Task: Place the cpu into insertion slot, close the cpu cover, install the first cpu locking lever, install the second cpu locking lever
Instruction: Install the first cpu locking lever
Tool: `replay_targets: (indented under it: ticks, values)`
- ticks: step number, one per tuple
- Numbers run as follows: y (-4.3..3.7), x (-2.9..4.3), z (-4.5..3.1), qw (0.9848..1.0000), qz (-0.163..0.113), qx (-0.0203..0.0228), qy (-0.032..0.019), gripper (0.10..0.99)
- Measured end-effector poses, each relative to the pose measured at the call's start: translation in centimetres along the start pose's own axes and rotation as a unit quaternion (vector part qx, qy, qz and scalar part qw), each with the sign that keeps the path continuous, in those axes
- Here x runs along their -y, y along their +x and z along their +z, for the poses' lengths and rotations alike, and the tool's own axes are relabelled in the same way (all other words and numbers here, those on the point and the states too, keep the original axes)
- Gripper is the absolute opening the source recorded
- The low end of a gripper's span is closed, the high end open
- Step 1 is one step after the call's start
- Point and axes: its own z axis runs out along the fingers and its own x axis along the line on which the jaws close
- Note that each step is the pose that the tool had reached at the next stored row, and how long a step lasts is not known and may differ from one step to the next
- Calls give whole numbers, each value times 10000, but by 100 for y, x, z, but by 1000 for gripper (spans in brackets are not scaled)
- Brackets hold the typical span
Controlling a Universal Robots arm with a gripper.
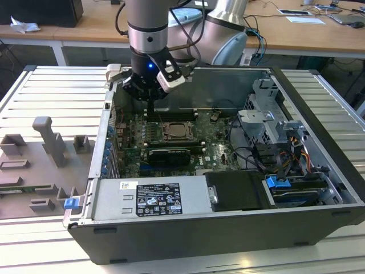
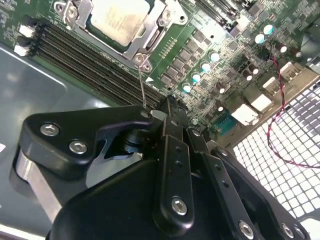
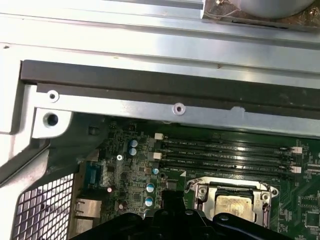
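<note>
- Gripper (image 2: 170,107): fingers together, nothing between them. It hangs over the green board (image 2: 210,37), just off the socket's corner, between the memory slots (image 2: 90,57) and the rear port block (image 2: 252,107).
- A thin lever wire (image 2: 142,90) runs from the socket's corner screw down to the fingertips; I can't tell whether it touches them.
- In the exterior view the gripper (image 1: 149,101) sits low inside the case (image 1: 319,142), near the far wall, just behind the socket.
- Cpu (image 2: 120,17): seated in the slot (image 3: 200,192), pale top face showing, also visible in the first wrist view (image 3: 232,204).
- Cover (image 2: 142,42): lying flat on the socket, framing the cpu; in the exterior view it reads as a silvery square mid-board (image 1: 178,131).
- Black card (image 1: 169,154) lies just in front of the socket, towards the case's near side.
- Power supply (image 1: 151,197) sits along the near wall, drive cage (image 1: 268,123) at the exterior view's right.
- Grey fixture tray (image 1: 40,157) on the table, outside the case, at the exterior view's left.
</note>
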Motion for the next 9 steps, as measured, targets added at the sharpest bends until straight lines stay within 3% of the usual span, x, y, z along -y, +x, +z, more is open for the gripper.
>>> replay_targets:
  ticks: [4,9]
  values:
    - [-42,3,2,10000,1,0,0,106]
    - [-212,20,3,10000,3,-25,-3,106]
